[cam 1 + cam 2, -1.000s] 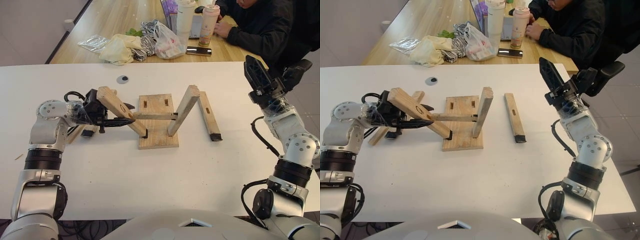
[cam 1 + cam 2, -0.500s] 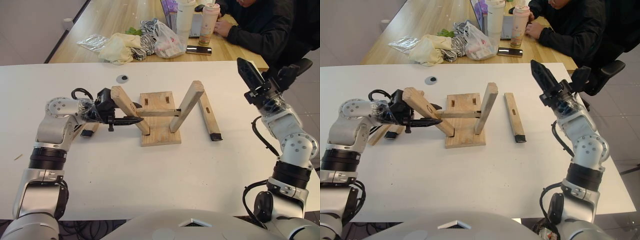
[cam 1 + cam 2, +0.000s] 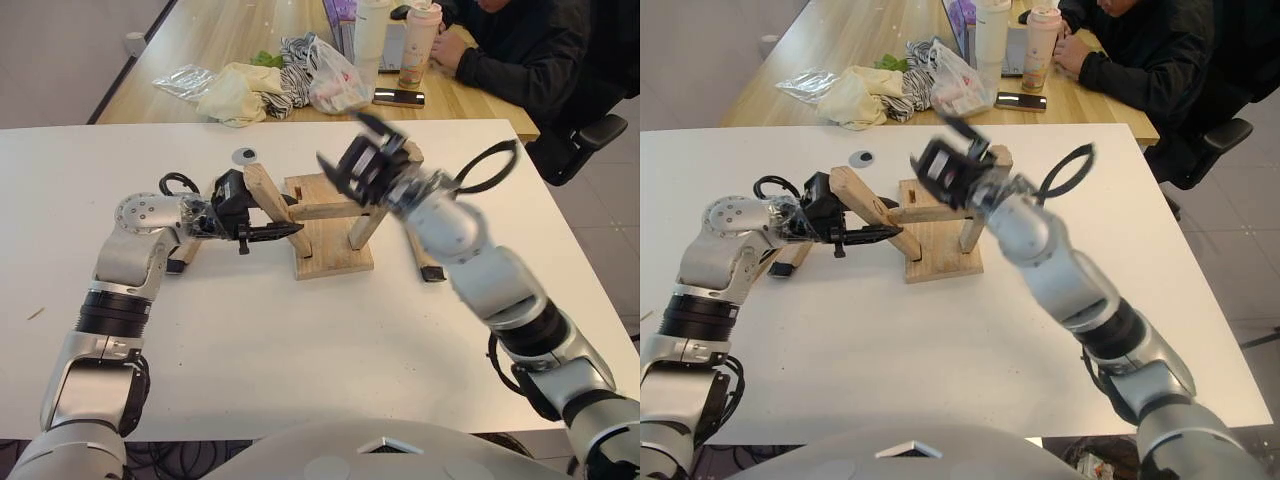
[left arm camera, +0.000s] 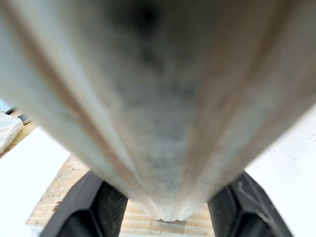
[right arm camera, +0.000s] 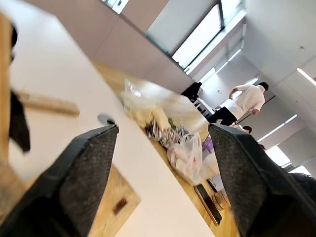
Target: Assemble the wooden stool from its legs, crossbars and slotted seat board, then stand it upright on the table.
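I read the seat board (image 3: 335,262) flat at table centre, with a loose leg (image 3: 425,262) lying at its 3 o'clock. At its 9 o'clock my left gripper (image 3: 262,230) is clamped on a tilted leg (image 3: 266,197), which a crossbar (image 3: 325,211) joins to a second leg (image 3: 368,225) standing on the board. Toward 12 o'clock, my right gripper (image 3: 352,150) hangs at that second leg's top with fingers apart; I cannot tell whether they touch.

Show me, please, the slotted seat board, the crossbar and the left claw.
slotted seat board (image 3: 335,258): left eye view, bare near part of its top face.
crossbar (image 3: 320,210): left eye view, middle of its length.
left claw (image 3: 285,229): left eye view, midway between its fingertips.
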